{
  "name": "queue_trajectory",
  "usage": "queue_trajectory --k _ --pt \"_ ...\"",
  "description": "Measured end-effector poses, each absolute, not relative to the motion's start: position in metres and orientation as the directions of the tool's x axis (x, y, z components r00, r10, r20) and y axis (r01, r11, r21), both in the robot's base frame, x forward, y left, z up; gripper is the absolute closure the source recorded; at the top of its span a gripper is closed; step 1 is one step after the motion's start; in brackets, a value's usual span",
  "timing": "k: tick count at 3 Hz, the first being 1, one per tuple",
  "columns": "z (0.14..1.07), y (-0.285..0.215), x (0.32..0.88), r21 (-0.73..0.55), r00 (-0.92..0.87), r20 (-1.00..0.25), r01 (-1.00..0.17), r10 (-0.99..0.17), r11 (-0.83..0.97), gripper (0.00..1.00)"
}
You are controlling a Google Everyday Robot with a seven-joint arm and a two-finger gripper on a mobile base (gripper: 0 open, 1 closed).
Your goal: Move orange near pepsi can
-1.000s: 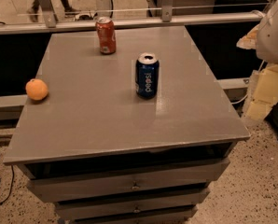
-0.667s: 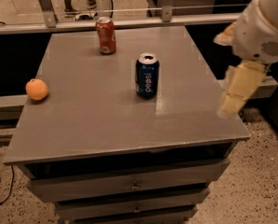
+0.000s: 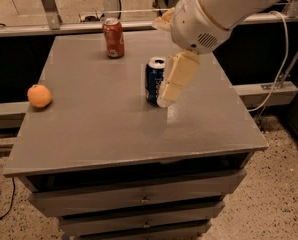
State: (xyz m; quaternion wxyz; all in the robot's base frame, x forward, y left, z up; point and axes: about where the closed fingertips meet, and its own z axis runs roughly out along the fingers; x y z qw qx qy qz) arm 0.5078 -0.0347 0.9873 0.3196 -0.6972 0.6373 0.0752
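Grey cabinet top [image 3: 99, 129], speckled floor [image 3: 284, 194], hand [image 3: 175, 81] by pepsi can [image 3: 152, 79]

Orange [image 3: 39, 95] at left edge of tabletop [image 3: 104, 129], mid-depth. Pepsi can [image 3: 153, 80] approx. centre, well apart from orange, to its right. Second can [image 3: 113, 38] at far side, behind & left of pepsi can. Gripper [image 3: 175, 81] hangs over tabletop just right of pepsi can, partly in front of it. Drawers [image 3: 144, 199] below tabletop.
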Motion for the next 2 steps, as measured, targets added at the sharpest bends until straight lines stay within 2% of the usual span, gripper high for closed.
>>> queue_trajectory --k 2 --pt "0.986 -0.023 0.513 -0.364 0.202 -0.505 -0.931 -0.839 -0.006 0.00"
